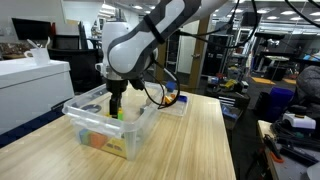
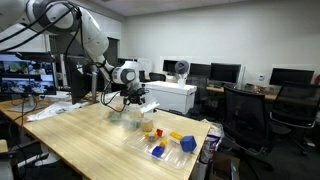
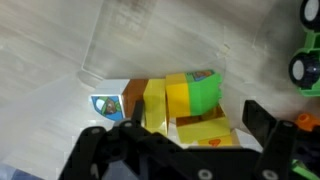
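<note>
My gripper (image 1: 117,104) reaches down into a clear plastic bin (image 1: 85,100) on the wooden table, as both exterior views show (image 2: 133,106). In the wrist view the black fingers (image 3: 192,118) stand wide apart, open. Between and just beyond them lies a cluster of toy blocks: a yellow block (image 3: 200,128), a yellow-and-green block (image 3: 192,92), a brown one (image 3: 134,98) and a small blue-and-white picture piece (image 3: 106,106). I cannot tell whether the fingers touch the blocks.
A second clear tray (image 2: 190,152) beside the bin holds blue, yellow and red blocks. A green wheeled toy (image 3: 306,52) shows at the right edge of the wrist view. Office chairs (image 2: 245,115), desks and monitors surround the table (image 1: 190,140).
</note>
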Tool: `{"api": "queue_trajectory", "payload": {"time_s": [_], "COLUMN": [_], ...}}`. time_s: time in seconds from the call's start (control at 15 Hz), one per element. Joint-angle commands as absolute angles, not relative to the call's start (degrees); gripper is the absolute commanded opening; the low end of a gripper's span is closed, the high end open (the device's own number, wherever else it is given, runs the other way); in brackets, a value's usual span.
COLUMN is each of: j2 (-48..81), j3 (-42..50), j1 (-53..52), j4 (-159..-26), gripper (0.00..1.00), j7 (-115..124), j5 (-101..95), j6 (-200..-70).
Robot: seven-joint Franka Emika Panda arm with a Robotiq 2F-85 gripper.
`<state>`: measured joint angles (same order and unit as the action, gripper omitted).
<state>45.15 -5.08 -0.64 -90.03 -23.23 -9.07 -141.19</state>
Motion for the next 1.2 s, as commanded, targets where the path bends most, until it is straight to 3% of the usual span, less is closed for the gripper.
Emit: {"api": "queue_trajectory", "payload": {"time_s": [0.0, 0.53, 0.8, 1.13], "j2": [46.66, 35.27, 23.53, 19.91], "j3": [-5.51, -5.12, -7.52, -8.88], "j1": [1.00, 1.90, 3.18, 3.72], "j4": [-88.89, -107.03, -119.59, -122.41], "gripper": [1.00, 1.00, 1.00, 1.00], "j7": [-23.23, -23.09, -24.19, -24.95], "j5": [-7.78, -8.85, -7.27, -5.87], "j6": [-137.71, -142.13, -157.30, -159.93]}}
